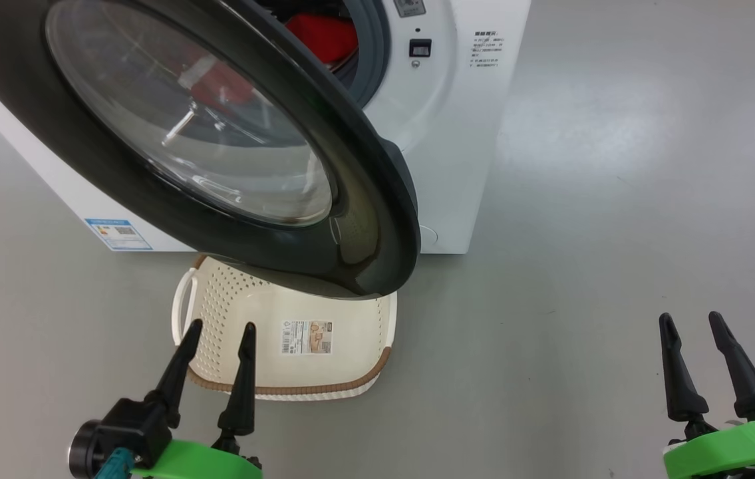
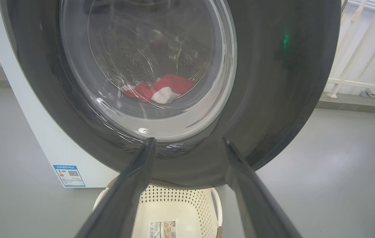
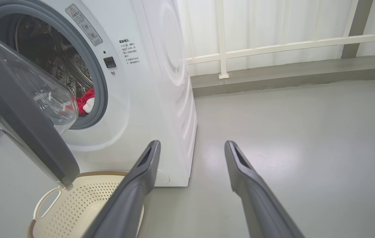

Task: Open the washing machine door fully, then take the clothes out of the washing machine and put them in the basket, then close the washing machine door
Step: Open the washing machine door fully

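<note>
The washing machine door [image 1: 364, 219], black-rimmed with a bulging glass window, stands partly swung out from the white washing machine [image 1: 463, 133] and hangs over the basket [image 1: 350, 319]. Red clothes [image 1: 324, 33] with white trim lie in the drum, also visible through the glass [image 2: 170, 87] and past the gasket [image 3: 85, 102]. The cream basket [image 3: 75, 205] sits on the floor in front of the machine with nothing in it but a paper label. My left gripper [image 1: 221, 329] is open over the basket's near left corner. My right gripper [image 1: 690, 322] is open above bare floor at the right, well clear of the machine.
Grey floor [image 1: 616, 199] spreads to the right of the machine. A white railing and wall [image 3: 273, 43] run behind it. A blue label [image 1: 118, 234] marks the machine's lower left corner.
</note>
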Robot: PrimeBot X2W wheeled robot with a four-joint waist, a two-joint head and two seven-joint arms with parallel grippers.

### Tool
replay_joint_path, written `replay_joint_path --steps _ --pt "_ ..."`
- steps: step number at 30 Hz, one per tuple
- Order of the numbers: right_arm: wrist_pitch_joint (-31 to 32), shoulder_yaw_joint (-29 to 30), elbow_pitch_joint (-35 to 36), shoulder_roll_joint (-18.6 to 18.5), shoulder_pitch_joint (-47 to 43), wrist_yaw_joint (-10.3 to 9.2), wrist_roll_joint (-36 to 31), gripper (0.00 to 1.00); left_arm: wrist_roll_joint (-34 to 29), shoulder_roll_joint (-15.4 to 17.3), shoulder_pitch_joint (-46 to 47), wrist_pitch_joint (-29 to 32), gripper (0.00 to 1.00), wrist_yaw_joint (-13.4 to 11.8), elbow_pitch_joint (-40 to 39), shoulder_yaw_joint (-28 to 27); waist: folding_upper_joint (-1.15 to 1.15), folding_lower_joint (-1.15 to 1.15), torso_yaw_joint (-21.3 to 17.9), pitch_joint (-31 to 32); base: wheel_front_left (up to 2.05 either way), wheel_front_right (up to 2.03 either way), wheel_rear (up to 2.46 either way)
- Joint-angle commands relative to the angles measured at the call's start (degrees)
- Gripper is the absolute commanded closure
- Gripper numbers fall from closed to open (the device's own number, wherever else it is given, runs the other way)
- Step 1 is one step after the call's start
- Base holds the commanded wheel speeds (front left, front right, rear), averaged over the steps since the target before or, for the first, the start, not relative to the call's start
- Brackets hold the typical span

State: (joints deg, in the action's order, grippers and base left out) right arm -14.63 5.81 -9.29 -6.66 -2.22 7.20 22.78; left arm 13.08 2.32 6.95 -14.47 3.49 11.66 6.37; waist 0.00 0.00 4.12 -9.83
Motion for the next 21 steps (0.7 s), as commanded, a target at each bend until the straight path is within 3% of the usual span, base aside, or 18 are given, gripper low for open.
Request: replay_joint_path --steps 1,21 --pt "-0.37 -1.26 0.96 -0.36 0.04 0.29 -0.65 0.00 -0.48 0.55 0.32 -0.52 0.00 -0.24 -1.40 -1.77 0.00 0.00 0.04 -0.01 0.00 0.00 0.00" --pt "-0.37 -3.09 1.07 0.24 1.15 0.29 1.29 0.00 -0.47 0.55 -0.19 -0.52 0.00 -0.33 -1.84 -1.86 0.00 0.00 0.13 0.93 0.00 0.00 0.00"
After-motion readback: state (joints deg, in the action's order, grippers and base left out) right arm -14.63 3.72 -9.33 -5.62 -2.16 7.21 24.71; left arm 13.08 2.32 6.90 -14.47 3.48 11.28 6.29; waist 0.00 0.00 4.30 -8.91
